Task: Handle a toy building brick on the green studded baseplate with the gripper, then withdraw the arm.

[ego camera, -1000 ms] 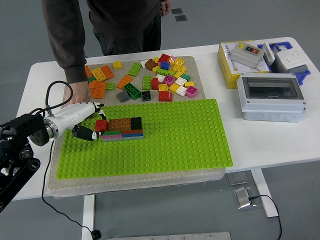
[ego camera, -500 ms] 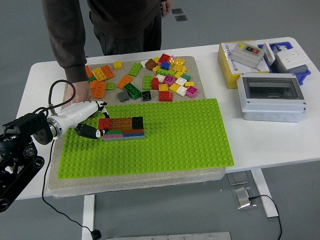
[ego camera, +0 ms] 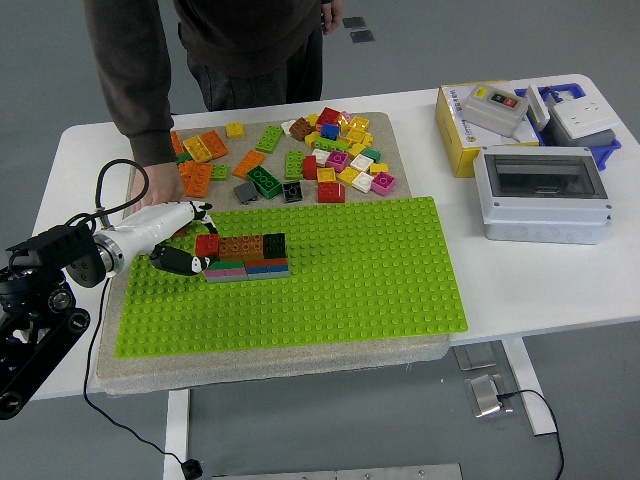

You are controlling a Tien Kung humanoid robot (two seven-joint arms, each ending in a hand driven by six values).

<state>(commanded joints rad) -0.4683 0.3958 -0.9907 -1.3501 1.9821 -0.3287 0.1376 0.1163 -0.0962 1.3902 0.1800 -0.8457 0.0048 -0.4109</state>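
The green studded baseplate (ego camera: 330, 290) lies on a beige mat in the middle of the table. A short row of bricks stands on its upper left part: a red brick (ego camera: 207, 245) at the left end, then brown and dark green ones, over flat coloured bricks. My left hand (ego camera: 197, 240) reaches in from the left to the red brick. Its white fingers (ego camera: 185, 213) lie above the brick and its black thumb (ego camera: 180, 263) below it, spread, with no clear grip. My right arm is out of view.
Several loose bricks (ego camera: 300, 155) lie on the mat behind the baseplate. A person stands at the far side with a hand (ego camera: 150, 188) resting on the mat's left edge, just behind my hand. A yellow box (ego camera: 470, 130) and grey electrical boxes (ego camera: 545, 195) stand at the right.
My left hand has moved slightly right and up toward the red brick, then held still. The red brick has moved slightly right, against the brown one; the person's hand has not moved.
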